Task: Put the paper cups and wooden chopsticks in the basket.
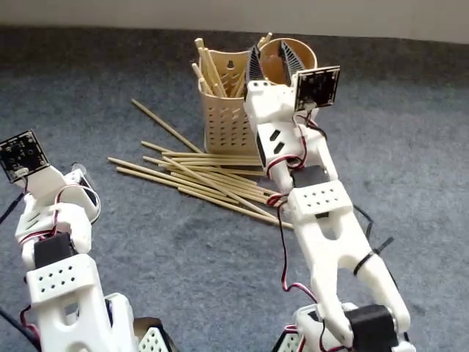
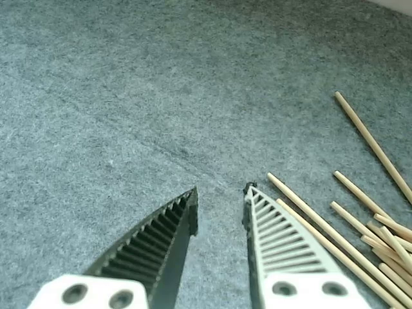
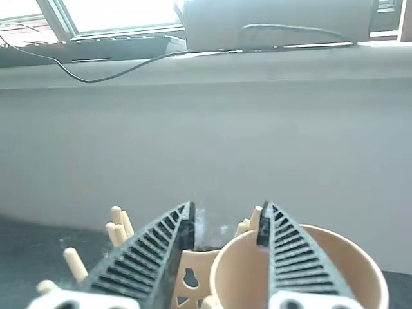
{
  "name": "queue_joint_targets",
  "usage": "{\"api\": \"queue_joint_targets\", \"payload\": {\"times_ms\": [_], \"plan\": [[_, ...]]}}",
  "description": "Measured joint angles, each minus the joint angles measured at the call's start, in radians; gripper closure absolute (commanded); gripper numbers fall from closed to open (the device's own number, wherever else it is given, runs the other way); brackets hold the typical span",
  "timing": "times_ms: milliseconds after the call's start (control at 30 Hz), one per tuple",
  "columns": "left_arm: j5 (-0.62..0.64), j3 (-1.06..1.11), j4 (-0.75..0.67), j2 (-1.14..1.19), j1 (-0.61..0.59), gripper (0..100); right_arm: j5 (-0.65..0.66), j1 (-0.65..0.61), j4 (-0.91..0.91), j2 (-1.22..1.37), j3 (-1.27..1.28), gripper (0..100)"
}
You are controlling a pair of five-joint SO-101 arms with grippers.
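Observation:
A beige perforated basket [image 1: 227,117] stands at the back of the grey carpet with several wooden chopsticks [image 1: 212,70] upright in it. A brown paper cup [image 1: 300,55] sits at the basket's right side; I cannot tell whether it rests inside. My right gripper [image 1: 270,48] is open over the cup, one finger above the cup's mouth and the other outside its rim, above the basket wall [image 3: 190,283]. Several more chopsticks [image 1: 205,180] lie on the carpet in front of the basket. My left gripper [image 2: 220,196] hovers open over bare carpet beside the ends of those loose chopsticks [image 2: 360,251].
One chopstick [image 1: 165,125] lies apart, slanting toward the basket's left side. A pale wall [image 3: 206,129] rises just behind the basket. Open carpet [image 1: 183,257] stretches between the two arms and to the left.

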Motion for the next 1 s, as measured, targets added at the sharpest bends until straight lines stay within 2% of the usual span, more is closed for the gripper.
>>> {"api": "queue_joint_targets", "payload": {"times_ms": [333,533,733,1000], "plan": [[0.000,0.000,0.000,0.000,0.000,87,0.000,-0.005,0.727,-0.288,-0.147,83.0],[0.000,0.000,0.000,0.000,0.000,87,0.000,-0.115,1.142,-0.319,-0.264,83.0],[0.000,0.000,0.000,0.000,0.000,87,0.055,-0.209,1.287,-0.319,-0.265,83.0],[0.000,0.000,0.000,0.000,0.000,87,0.095,-0.267,1.303,-0.124,-0.192,83.0]]}}
